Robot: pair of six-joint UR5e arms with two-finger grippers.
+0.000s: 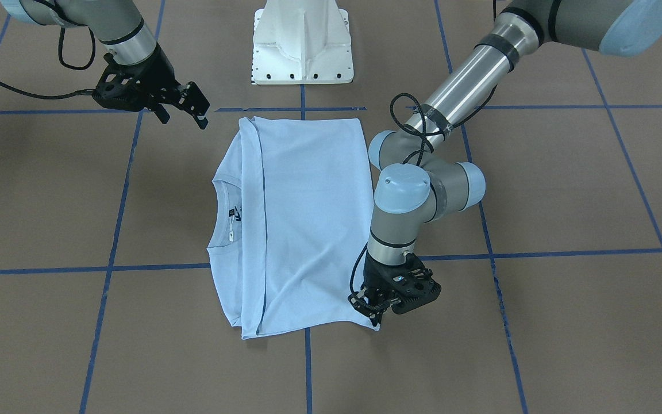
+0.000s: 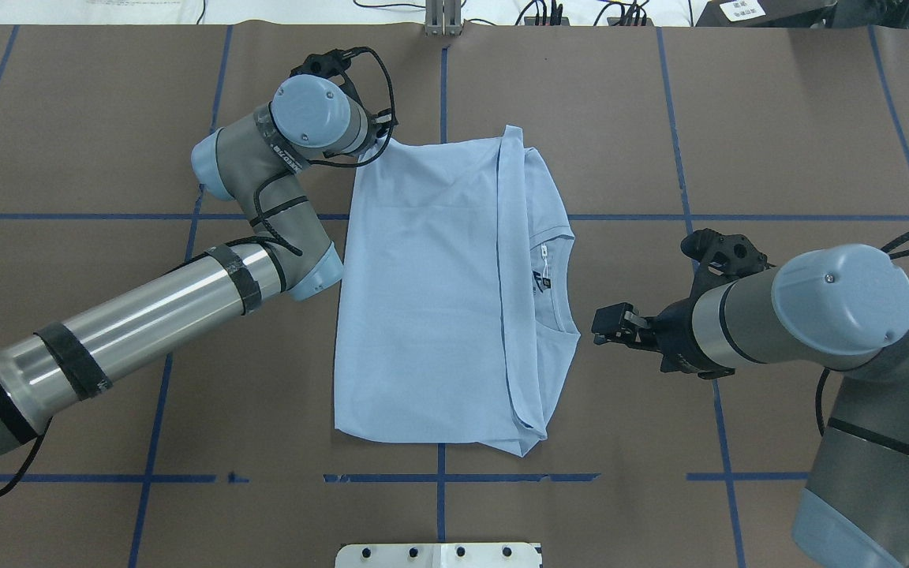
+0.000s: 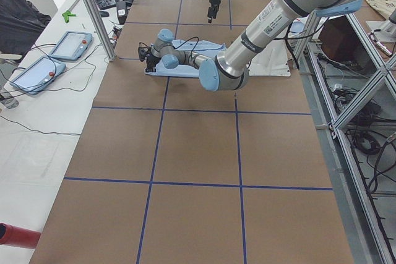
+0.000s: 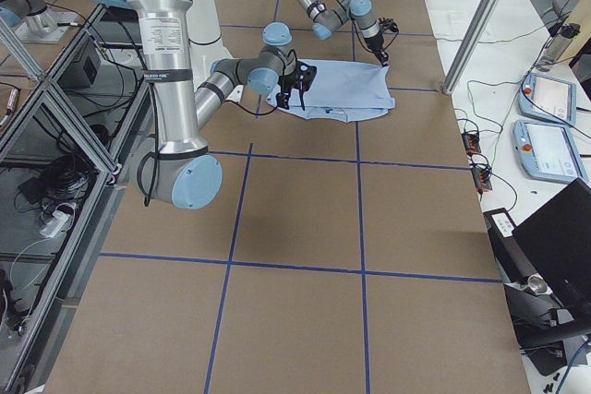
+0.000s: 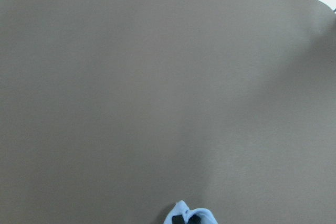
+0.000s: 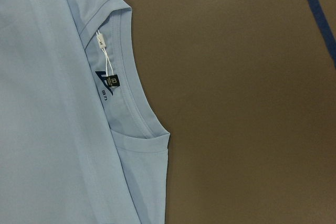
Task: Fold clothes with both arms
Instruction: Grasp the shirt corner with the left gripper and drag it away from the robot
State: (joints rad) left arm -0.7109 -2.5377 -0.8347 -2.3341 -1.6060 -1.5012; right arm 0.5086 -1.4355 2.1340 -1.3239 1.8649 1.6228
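The pale blue T-shirt lies flat at the table's middle, folded lengthwise, with its collar and black neck label showing on the robot's right side. My left gripper is down at the shirt's far left corner and is shut on it. A bit of blue cloth shows between its fingertips. My right gripper hovers open beside the collar, just off the shirt's right edge and clear of the cloth. The shirt lies smooth, with one folded layer on top.
The white pedestal base stands at the robot's edge of the brown table cover, which carries blue tape lines. Control tablets and cables lie on the white bench past the far table edge. An aluminium post rises there.
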